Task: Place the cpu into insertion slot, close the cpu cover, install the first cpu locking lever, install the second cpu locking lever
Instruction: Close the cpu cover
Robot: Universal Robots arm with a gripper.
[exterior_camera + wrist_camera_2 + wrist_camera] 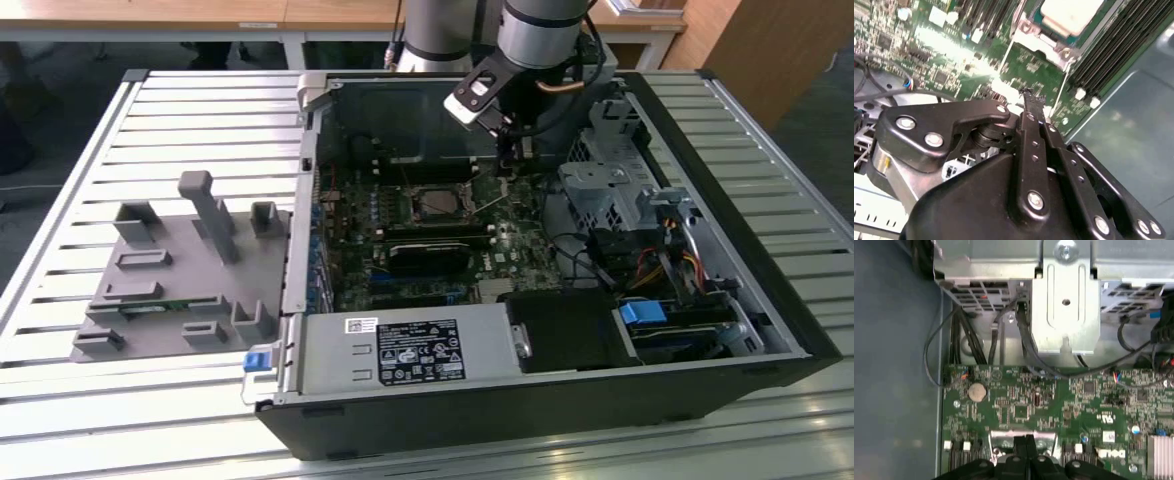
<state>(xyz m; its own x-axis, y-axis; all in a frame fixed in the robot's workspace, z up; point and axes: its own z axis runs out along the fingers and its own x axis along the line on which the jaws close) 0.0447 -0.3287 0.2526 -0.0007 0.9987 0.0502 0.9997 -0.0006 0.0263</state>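
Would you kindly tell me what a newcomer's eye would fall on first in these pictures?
The open computer case on the slatted table stands out first, with the gripper poised over its green motherboard. On the exterior view's left lies a grey fixture plate. In the second wrist view, the pale cpu gleams just beyond the shut fingers.

Pale silvery cpu [1072, 15] flat within metal cpu cover [1040, 44] frame.

A slatted metal table [160, 100] carries a grey fixture tray [160, 300] (towards the exterior view's left) and, just beside it, an open computer case [534, 425].
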